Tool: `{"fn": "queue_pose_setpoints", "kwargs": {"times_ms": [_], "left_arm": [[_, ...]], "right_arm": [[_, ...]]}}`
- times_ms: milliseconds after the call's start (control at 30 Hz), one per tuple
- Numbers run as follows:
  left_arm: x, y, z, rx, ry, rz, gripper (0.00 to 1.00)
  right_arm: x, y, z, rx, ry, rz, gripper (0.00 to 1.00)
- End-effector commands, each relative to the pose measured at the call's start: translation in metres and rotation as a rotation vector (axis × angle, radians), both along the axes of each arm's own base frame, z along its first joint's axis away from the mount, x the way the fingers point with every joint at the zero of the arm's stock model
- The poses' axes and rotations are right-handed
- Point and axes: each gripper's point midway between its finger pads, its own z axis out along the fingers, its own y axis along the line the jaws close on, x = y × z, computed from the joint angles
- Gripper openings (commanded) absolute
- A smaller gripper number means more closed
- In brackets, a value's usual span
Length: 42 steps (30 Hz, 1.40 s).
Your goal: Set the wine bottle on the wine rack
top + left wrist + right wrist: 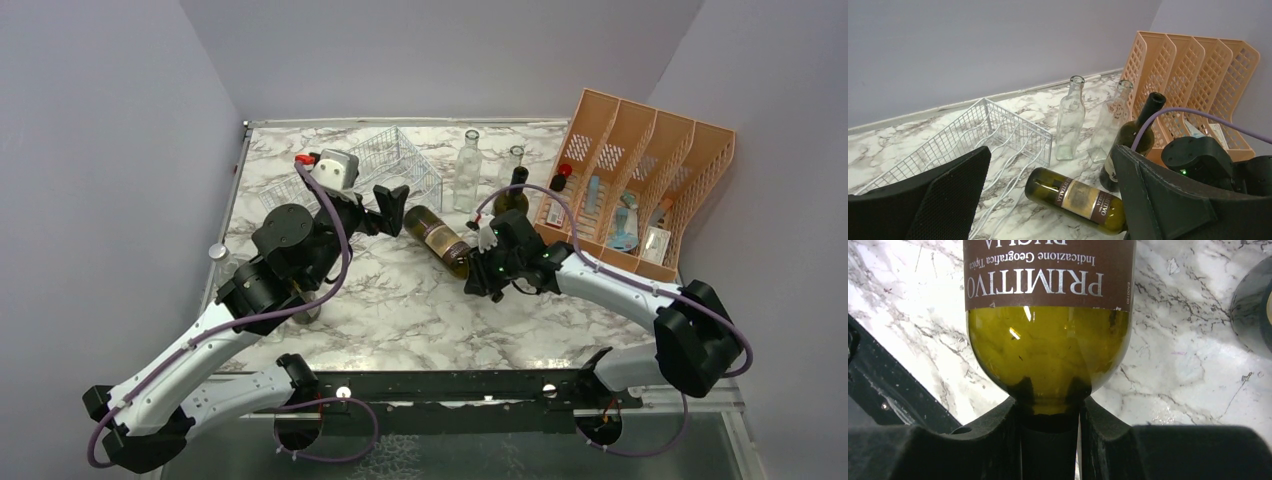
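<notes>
A green wine bottle (438,239) with a brown label lies on its side in the middle of the marble table, its base toward the wire wine rack (385,165). It also shows in the left wrist view (1078,199) and the right wrist view (1048,330). My right gripper (487,262) is shut on the bottle's neck (1049,432), its fingers on either side. My left gripper (393,207) is open and empty, between the rack (998,135) and the bottle's base.
Two clear glass bottles (467,170) (513,160) and a dark upright bottle (515,195) stand behind the lying bottle. An orange slotted file organizer (640,180) stands at the back right. The rack lies at the back left near the wall.
</notes>
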Motion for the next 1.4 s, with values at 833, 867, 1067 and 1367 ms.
{"fn": "queue_pose_setpoints", "kwargs": {"times_ms": [833, 867, 1067, 1367], "left_arm": [[-0.004, 0.009, 0.012, 0.003, 0.032, 0.025, 0.99], [-0.004, 0.009, 0.013, 0.003, 0.033, 0.025, 0.99], [-0.005, 0.011, 0.014, -0.001, 0.033, 0.030, 0.99], [-0.002, 0.008, 0.012, 0.012, 0.038, 0.028, 0.99]], "right_arm": [[0.106, 0.069, 0.039, 0.175, -0.352, -0.063, 0.01], [0.109, 0.071, 0.039, 0.171, -0.358, -0.068, 0.01], [0.119, 0.068, 0.031, 0.130, -0.373, -0.121, 0.01], [0.109, 0.045, 0.031, 0.113, -0.387, -0.193, 0.01]]}}
